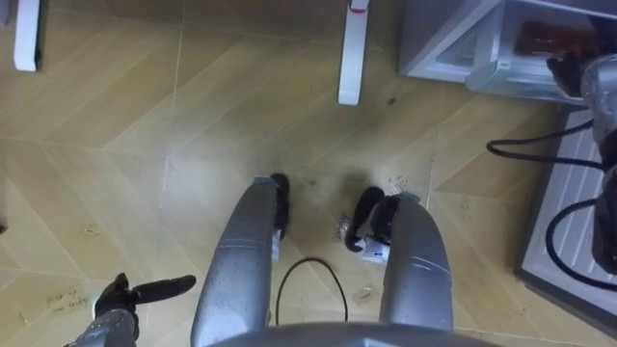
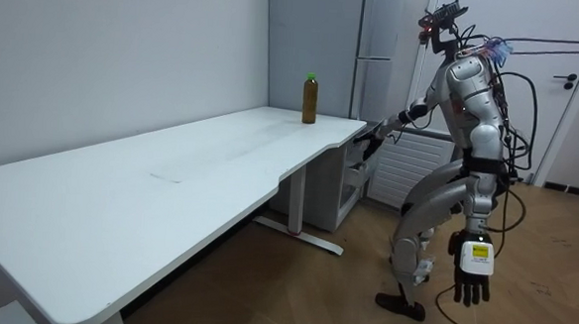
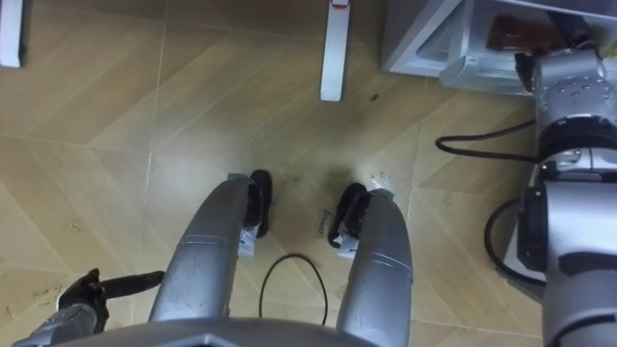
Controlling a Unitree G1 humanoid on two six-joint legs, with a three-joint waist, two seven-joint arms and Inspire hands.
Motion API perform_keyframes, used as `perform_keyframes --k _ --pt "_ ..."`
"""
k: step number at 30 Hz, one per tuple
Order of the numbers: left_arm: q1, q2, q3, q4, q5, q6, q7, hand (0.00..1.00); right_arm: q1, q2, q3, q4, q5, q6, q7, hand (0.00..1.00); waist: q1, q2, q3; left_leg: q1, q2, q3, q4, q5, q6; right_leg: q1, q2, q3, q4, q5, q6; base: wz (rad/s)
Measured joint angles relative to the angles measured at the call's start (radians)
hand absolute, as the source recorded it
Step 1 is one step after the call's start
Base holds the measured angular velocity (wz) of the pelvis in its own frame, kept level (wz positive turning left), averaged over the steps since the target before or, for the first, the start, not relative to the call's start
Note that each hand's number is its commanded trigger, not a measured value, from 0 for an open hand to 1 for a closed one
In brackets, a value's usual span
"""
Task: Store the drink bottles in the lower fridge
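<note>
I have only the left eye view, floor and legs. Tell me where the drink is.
Observer: A brown drink bottle with a green cap stands upright on the white table, at its far end by the tall grey fridge.
Operator: Now report the right robot hand.
Observer: The right robot hand is held out at the fridge's lower part, just past the table's end, apart from the bottle.

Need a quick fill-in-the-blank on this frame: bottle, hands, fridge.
The bottle stands on the ___.
Its cap is ___.
The left hand hangs open, holding ___.
The right hand reaches toward the ___.
Missing: table; green; nothing; fridge.
</note>
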Motion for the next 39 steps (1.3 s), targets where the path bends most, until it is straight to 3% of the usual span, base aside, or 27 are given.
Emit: perform_keyframes --k 4,14,23,27,29,33,37,39 --pt "0.001 0.0 0.0 0.0 0.0 -0.002 0.0 0.0 0.007 0.0 0.0 0.0 0.0 0.0 -0.003 0.0 0.012 0.001 0.0003 0.009 0.011 0.002 0.0 -0.002 -0.001 0.01 0.014 0.003 -0.008 0.001 0.002 -0.03" --pt "0.007 0.0 -0.021 0.001 -0.017 -0.008 -0.004 0.0 0.054 0.0 0.017 0.0 0.001 -0.002 0.018 0.0 0.026 0.003 0.0012 0.063 0.013 0.003 -0.014 -0.008 -0.006 0.061 0.017 0.002 -0.018 -0.007 0.001 0.0" --pt "0.011 -0.001 -0.019 0.001 -0.022 -0.012 -0.027 0.0 0.124 0.0 0.022 0.032 -0.034 -0.001 0.052 0.0 0.049 0.006 0.0017 0.176 0.012 0.01 -0.078 -0.011 -0.003 0.17 0.017 -0.007 -0.079 -0.007 0.008 0.0" --pt "0.012 -0.001 -0.009 0.003 -0.021 -0.012 -0.057 0.0 0.191 0.001 0.021 0.039 -0.034 0.0 0.111 0.0 0.05 0.02 0.0008 0.249 0.012 0.004 -0.133 -0.009 -0.005 0.254 0.018 -0.03 -0.138 -0.002 0.009 0.02" --pt "0.012 -0.008 0.029 0.003 -0.021 -0.013 -0.068 0.0 0.229 0.001 0.019 0.044 -0.037 -0.002 0.148 0.0 0.047 0.027 -0.0004 0.284 0.012 0.0 -0.156 -0.009 -0.005 0.298 0.018 -0.045 -0.165 -0.001 0.011 0.11" --pt "0.013 -0.045 0.101 0.021 -0.022 -0.022 -0.075 0.0 0.304 0.011 0.018 0.077 -0.062 -0.002 0.199 0.0 0.047 0.037 -0.001 0.41 0.008 0.001 -0.231 -0.009 -0.004 0.428 0.026 -0.056 -0.241 -0.002 0.029 0.07" --pt "0.031 -0.05 0.116 0.025 -0.02 -0.021 -0.102 0.0 0.394 0.036 0.007 0.078 -0.115 -0.002 0.279 0.0 0.041 0.039 -0.002 0.536 0.009 0.001 -0.324 -0.005 -0.01 0.554 0.045 -0.061 -0.333 0.004 0.042 -0.02" --pt "0.046 -0.058 0.151 0.025 -0.02 -0.021 -0.123 0.0 0.435 0.042 0.006 0.079 -0.13 -0.002 0.313 0.0 0.032 0.039 -0.0069 0.59 0.009 0.0 -0.367 -0.002 -0.013 0.61 0.053 -0.065 -0.379 0.008 0.048 0.0"
